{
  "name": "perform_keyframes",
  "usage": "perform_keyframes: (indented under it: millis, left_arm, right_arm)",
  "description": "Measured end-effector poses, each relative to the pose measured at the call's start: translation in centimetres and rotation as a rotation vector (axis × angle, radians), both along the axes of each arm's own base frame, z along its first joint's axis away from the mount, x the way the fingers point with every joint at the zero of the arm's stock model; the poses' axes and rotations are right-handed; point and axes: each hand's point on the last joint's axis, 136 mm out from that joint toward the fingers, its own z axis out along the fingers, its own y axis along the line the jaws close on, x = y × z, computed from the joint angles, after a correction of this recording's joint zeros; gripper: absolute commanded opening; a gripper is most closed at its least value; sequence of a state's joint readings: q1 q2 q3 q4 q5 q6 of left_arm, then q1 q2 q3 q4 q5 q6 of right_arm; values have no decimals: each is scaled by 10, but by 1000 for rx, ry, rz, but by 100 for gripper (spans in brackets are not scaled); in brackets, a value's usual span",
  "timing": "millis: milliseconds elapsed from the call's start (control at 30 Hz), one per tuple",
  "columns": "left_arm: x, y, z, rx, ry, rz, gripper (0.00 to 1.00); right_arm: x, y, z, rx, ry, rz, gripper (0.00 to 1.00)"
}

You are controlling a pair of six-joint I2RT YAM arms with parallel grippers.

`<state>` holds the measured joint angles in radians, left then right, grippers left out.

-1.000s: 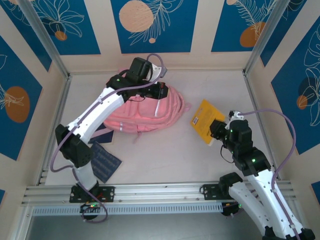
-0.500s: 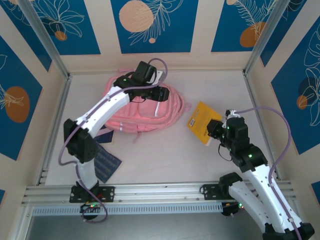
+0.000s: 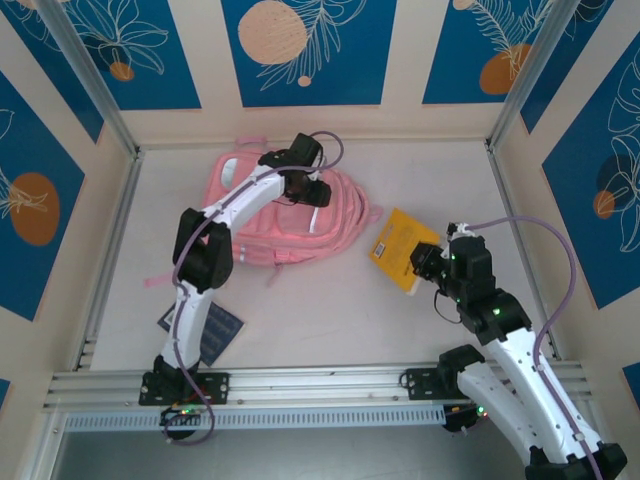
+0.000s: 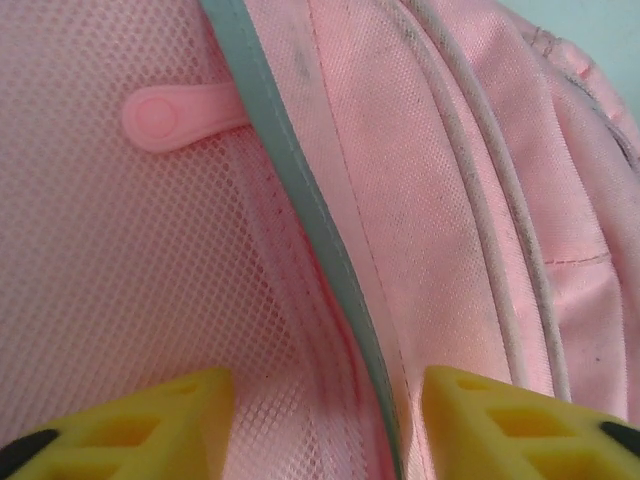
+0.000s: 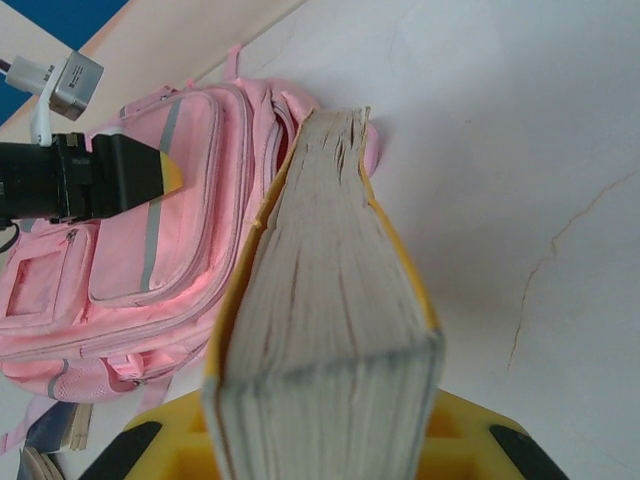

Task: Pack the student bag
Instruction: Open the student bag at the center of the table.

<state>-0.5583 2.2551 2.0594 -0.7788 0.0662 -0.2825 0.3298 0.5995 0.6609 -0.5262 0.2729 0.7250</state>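
Observation:
The pink student bag [image 3: 270, 225] lies flat at the back left of the table; it also appears in the right wrist view [image 5: 140, 260]. My left gripper [image 3: 312, 190] rests on its upper right part, open. Its yellow fingertips [image 4: 140, 425] straddle pink mesh, a grey trim strip [image 4: 320, 250] and a seam, gripping nothing. A pink zip pull [image 4: 170, 115] lies above them. My right gripper [image 3: 428, 262] is shut on a thick yellow-covered book [image 3: 402, 245], held just right of the bag. The book's page edge [image 5: 320, 320] points toward the bag.
A dark blue notebook [image 3: 203, 328] lies near the left arm's base, beside a loose pink strap [image 3: 160, 280]. Metal frame posts and patterned walls close in the table on three sides. Bare table [image 3: 330, 300] shows between the bag and the front rail.
My left gripper went from shut to open and came down onto the bag's top. My right gripper carried the book slightly left, toward the bag.

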Motion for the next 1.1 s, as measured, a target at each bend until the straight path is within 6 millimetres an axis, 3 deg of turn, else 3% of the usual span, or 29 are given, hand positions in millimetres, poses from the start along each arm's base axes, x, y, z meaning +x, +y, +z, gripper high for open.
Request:
perform_keyframes:
  millis: [167,333,700,867,1100]
  left_arm:
    - [-5,-9,-1,-42,27,-28,16]
    - [-8,-15,2,-73,41,-40,1]
    - [-29,-35,9,-120,69,-100,0]
    - [-61,-44,31,-169,89,-154,0]
    - [-98,-38,76,-271,87,-186,0]
  right_arm:
    - [0,1,-2,2,1,3,2]
    - [1,2,-1,6,-5,6,2]
    - [1,0,-1,-5,-6,4,1]
    - [0,-6,-5,-36,1,-13,2]
    - [-3,-13,-8,-76,8,-31,4]
